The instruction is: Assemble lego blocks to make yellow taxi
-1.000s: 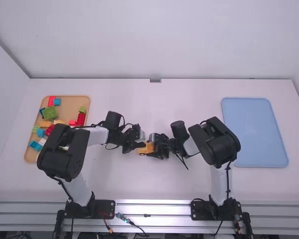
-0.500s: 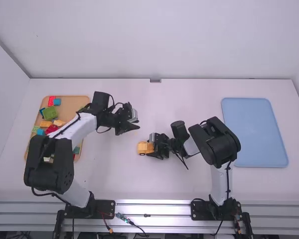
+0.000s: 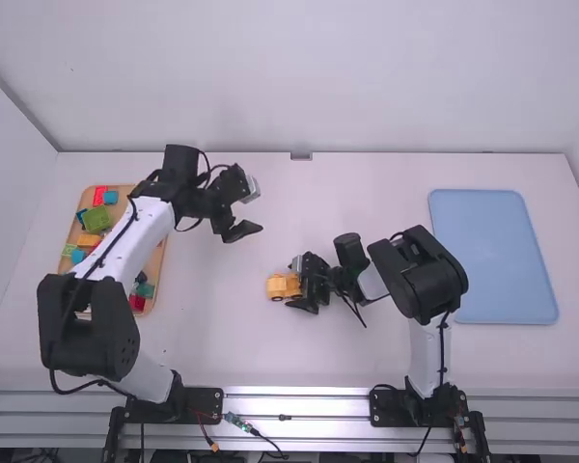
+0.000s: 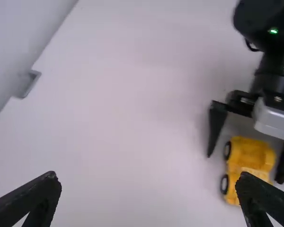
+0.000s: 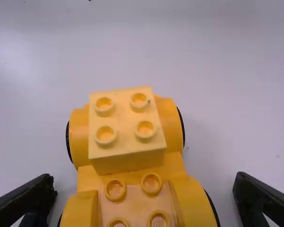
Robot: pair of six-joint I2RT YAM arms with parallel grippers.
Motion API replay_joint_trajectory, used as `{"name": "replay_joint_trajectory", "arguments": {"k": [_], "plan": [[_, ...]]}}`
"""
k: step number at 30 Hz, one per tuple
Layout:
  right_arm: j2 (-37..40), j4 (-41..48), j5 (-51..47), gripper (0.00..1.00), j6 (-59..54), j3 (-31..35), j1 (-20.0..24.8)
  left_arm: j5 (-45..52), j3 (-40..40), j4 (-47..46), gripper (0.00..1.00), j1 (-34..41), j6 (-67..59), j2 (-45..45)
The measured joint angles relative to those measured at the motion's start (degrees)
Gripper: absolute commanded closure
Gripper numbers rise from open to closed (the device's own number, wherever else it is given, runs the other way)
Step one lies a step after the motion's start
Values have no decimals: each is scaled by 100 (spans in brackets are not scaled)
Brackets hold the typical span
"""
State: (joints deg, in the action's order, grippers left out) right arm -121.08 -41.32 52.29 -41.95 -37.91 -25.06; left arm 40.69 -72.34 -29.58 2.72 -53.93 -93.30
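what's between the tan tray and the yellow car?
Bare white table; in the high view nothing lies between the tray and the yellow car.

The yellow block and wheeled base look smooth plastic, the table matt

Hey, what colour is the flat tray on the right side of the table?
The tray is plain light blue, seen best in the high view.

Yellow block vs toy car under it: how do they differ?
The block is paler; the toy car is deeper yellow. The block is small and boxy; the car is larger, with dark wheels. The block sits atop the car; the car stands on the table. Both have studs.
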Motion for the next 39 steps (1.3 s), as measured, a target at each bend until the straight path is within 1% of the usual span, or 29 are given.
{"name": "replay_joint_trajectory", "arguments": {"k": [5,8,12,13,16,17,20,25,30,36,39], "plan": [[31,24,-2,1,160,15,55,-651,-492,0,1,-398,1156,-2],[304,267,-72,1,216,131,197,-1202,-678,22,1,-820,1978,0],[1147,1311,-516,1,286,280,442,-2177,-699,9,1,-1405,3040,0],[1233,1401,-566,1,293,286,459,-2240,-699,4,1,-1438,3101,0],[1961,2129,-935,1,291,278,560,-3154,-702,-59,1,-1840,3906,0],[1991,2159,-946,1,302,273,562,-3222,-699,-61,1,-1869,3956,-2],[2575,2658,-1110,1,291,254,586,-3753,-699,68,1,-2133,4319,0],[3032,2789,-1228,1,278,210,584,-4048,-516,372,1,-2168,4520,0],[3180,2791,-1316,1,286,208,584,-4083,-181,765,1,-2146,4645,0],[3185,2776,-1351,1,284,208,584,-4439,-2,892,1,-2179,5584,0],[3185,2778,-1355,1,304,208,584,-4411,-2,885,1,-2284,6011,0]]}}
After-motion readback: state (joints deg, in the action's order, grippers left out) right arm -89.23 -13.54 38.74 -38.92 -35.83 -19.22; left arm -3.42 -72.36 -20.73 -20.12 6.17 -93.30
